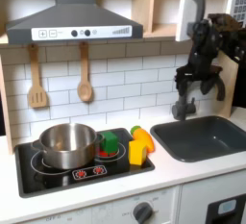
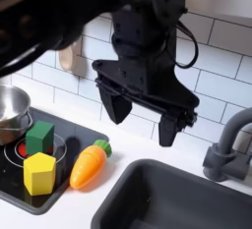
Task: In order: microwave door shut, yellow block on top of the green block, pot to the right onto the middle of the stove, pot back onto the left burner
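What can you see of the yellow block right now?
The yellow block is a small bright yellow toy piece, plastic by the look, with flat faces and angled top corners. It stands upright on the black stove near its front corner. The green block stands just behind it, apart or barely touching; I cannot tell which. The orange carrot toy lies beside it on the counter. Nothing rests on it, and the gripper hangs well above, not holding it.
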Motion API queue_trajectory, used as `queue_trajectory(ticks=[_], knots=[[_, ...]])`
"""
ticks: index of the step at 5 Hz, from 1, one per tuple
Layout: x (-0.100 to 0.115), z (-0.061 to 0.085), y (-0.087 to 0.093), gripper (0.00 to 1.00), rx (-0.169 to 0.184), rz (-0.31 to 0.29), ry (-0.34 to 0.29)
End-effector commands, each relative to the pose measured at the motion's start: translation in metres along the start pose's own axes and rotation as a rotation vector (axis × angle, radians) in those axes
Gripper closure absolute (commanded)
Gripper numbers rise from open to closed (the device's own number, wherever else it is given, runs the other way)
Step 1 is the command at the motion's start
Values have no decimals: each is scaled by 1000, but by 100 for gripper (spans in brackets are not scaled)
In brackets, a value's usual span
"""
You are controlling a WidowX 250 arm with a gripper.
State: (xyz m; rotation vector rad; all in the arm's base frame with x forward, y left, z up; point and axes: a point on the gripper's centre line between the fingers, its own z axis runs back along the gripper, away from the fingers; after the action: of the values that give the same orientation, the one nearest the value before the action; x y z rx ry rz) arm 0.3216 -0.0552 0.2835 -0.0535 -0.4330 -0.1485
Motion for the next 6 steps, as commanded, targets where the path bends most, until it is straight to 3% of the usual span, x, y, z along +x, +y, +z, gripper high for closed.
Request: queue_trajectory(ticks=[1,3,6], knots=[[39,-14,28,0,46,113,-3],[56,-19,43,0,61,157,-6],[64,-25,47,0,61,157,-2]])
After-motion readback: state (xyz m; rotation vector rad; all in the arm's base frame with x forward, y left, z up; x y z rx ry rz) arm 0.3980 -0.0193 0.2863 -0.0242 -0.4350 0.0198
